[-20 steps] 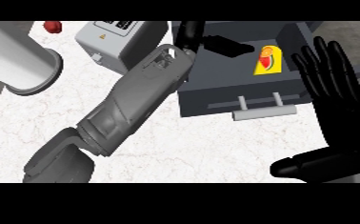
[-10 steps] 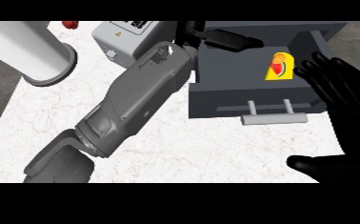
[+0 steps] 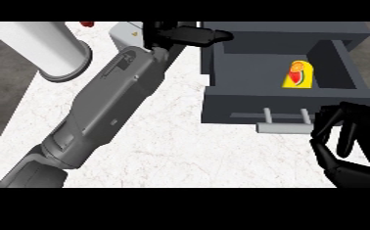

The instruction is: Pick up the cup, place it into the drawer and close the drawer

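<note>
The yellow cup [image 3: 298, 73] with a red and orange mark lies inside the open dark grey drawer [image 3: 245, 99], in its right half. My left forearm runs from the lower left up to the top centre. My left hand [image 3: 184, 33] is open there, its fingers pointing right over the drawer's back left corner and holding nothing. My right hand [image 3: 338, 141] is at the lower right, just right of the drawer's grey handle [image 3: 285, 120]. Its fingers are curled well over like a claw, apart from the handle, with nothing in them.
A large white cylinder [image 3: 51, 50] lies at the upper left. A light grey box [image 3: 130, 32] and a small red thing [image 3: 86, 23] stand behind my left arm. The white marble counter [image 3: 180, 150] ends at a dark edge on the left.
The right hand has dropped from beside the drawer to below and right of its handle, and its fingers have bent. The left hand has moved left to the drawer's back left corner.
</note>
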You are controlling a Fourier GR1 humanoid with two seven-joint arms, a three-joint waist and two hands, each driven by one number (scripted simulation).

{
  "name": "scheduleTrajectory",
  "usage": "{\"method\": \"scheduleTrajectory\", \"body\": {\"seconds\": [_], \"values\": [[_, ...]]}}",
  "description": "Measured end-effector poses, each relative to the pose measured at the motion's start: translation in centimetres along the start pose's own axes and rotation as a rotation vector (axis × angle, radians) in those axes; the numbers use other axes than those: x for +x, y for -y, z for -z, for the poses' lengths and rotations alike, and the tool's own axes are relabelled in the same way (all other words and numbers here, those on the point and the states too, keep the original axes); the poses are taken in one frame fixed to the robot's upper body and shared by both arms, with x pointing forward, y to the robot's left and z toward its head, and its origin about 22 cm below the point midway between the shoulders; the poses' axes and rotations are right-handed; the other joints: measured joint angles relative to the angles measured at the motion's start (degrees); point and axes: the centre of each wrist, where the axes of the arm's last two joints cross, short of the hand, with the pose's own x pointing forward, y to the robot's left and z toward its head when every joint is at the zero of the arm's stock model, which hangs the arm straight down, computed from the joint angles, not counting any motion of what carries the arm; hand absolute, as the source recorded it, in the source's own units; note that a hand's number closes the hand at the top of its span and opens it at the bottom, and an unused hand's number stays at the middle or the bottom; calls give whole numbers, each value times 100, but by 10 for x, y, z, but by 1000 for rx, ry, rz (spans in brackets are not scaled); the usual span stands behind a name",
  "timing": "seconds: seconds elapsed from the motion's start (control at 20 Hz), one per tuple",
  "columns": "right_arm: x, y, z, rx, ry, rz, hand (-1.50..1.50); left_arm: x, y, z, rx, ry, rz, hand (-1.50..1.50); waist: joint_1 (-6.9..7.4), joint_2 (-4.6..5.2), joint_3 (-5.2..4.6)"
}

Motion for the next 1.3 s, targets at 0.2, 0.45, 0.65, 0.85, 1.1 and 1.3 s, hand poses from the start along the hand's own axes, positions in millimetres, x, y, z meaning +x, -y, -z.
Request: {"method": "scheduleTrajectory", "body": {"seconds": [0.2, 0.45, 0.65, 0.85, 1.1, 1.3], "values": [[2, -5, 1, 37, -47, -85, 150, 3, -32, -20, 48, -14, -19, -150, 71, -12, -2], [-7, -9, 2, 52, -104, -153, 150, 4, -79, -59, 87, -23, -20, -150, 60, 8, -1], [-20, -12, 4, 63, -142, -209, 150, 7, -113, -93, 116, -31, -29, -150, 30, 25, 1], [-30, -16, 10, 135, -155, -359, 150, 13, -138, -118, 117, -40, -41, -150, 58, 37, 2], [-48, -27, 17, 232, -172, -568, 150, 18, -167, -145, 126, -40, -44, -150, 58, 51, 2], [-77, -38, 27, 271, -193, -664, 150, 14, -186, -170, 133, -40, -38, -150, 23, 63, 2]]}}
